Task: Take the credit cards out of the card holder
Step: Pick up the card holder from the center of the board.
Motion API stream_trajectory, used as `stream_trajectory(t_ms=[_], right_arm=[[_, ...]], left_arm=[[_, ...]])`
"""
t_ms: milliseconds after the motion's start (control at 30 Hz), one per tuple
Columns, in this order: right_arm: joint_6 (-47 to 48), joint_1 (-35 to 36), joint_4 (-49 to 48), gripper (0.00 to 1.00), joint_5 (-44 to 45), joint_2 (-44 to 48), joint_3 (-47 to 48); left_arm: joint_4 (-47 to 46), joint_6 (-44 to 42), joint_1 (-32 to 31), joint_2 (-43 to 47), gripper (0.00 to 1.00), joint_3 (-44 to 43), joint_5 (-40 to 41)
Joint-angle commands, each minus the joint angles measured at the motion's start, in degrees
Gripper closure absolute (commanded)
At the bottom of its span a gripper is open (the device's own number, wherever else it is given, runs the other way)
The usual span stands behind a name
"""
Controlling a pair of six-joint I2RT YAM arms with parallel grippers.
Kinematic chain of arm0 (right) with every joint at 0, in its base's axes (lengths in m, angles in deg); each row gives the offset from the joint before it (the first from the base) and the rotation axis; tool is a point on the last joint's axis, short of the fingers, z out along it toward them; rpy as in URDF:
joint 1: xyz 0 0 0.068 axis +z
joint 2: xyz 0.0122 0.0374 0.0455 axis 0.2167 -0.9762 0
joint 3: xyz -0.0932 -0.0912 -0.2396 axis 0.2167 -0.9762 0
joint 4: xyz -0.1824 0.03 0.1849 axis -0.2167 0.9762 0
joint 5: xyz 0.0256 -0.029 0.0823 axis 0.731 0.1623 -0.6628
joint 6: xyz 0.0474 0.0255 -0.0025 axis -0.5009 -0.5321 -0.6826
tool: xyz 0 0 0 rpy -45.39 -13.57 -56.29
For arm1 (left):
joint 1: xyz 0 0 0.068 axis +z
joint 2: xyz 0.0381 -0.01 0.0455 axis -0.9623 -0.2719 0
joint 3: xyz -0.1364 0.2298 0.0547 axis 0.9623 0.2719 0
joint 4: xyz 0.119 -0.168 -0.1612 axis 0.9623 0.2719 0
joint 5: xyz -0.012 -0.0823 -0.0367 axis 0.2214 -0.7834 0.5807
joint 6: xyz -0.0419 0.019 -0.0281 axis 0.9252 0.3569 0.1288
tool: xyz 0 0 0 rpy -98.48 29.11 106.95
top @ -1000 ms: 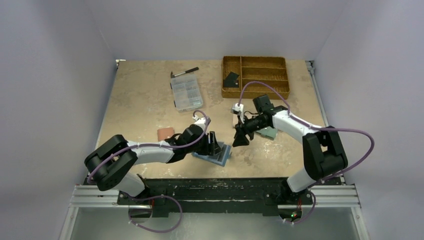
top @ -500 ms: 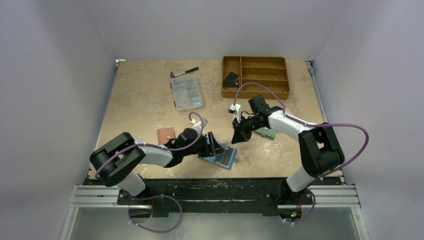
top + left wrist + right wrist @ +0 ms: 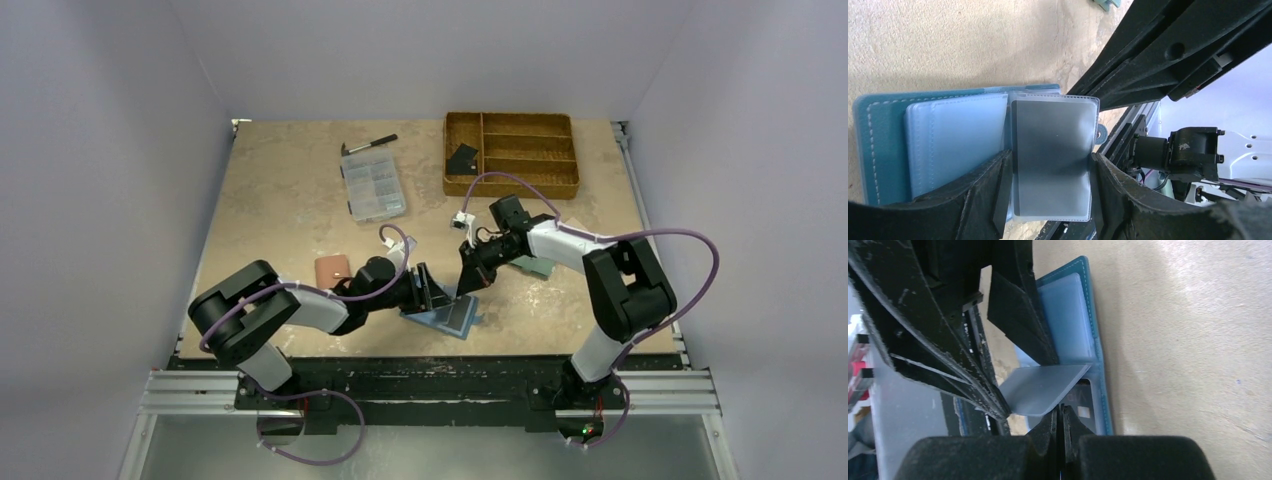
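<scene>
Right gripper [image 3: 1060, 420]: jaws pressed flat together, no gap showing. The tips sit at the near edge of a clear plastic sleeve [image 3: 1040, 387]. Cannot tell whether they have nipped that edge or only touch it.

Just ahead of the tips and running off to their left, the sleeve stands lifted off the card holder [image 3: 1095, 340]. The holder lies open and flat on the table [image 3: 1198, 340], lighter blue inside upward, directly below and ahead of the right gripper. Its long axis runs straight away from the tips.

Inside the sleeve is a greyish card [image 3: 1050, 155] that fills nearly all of it. Under the tips, in the holder's near pocket, part of a dark card [image 3: 1079, 395] shows.

Beyond the sleeve is the left gripper [image 3: 1049, 165], jaws part spread, one finger [image 3: 993, 195] on each long edge of the sleeve, which it appears to clamp across its width. The sleeve's long axis runs along those fingers.

Judgement: both arms meet over the holder. The left one is cast as the steadier, and the right one is nearer the sleeve's free edge. The pull would have to run along the sleeve's long axis, away from the left fingers. Which end is the sleeve's mouth is not clear. If the right tips missed the card, a pull brings nothing or tugs the whole leaf.
</scene>
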Motion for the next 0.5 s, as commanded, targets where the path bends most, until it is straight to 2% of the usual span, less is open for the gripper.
stream_trajectory(t_ms=[0,100,467], right_arm=[[-4.79,0.47,-2.51,1.00,-8.04,-0.32,1.78],[-7.10,0.51,-4.43,1.00,-9.38,-0.80,1.24],[-10.11,2.46,-6.32,1.00,-13.07,-3.87,1.52]], left_arm=[[-5.09,1.21,0.35,-1.15,0.57,-0.61,-1.82],[-4.93,1.01,0.32,-1.67,0.46,-0.83,-2.24],[3.62,-2.59,0.32,-0.07,0.23,-2.97,-0.95]])
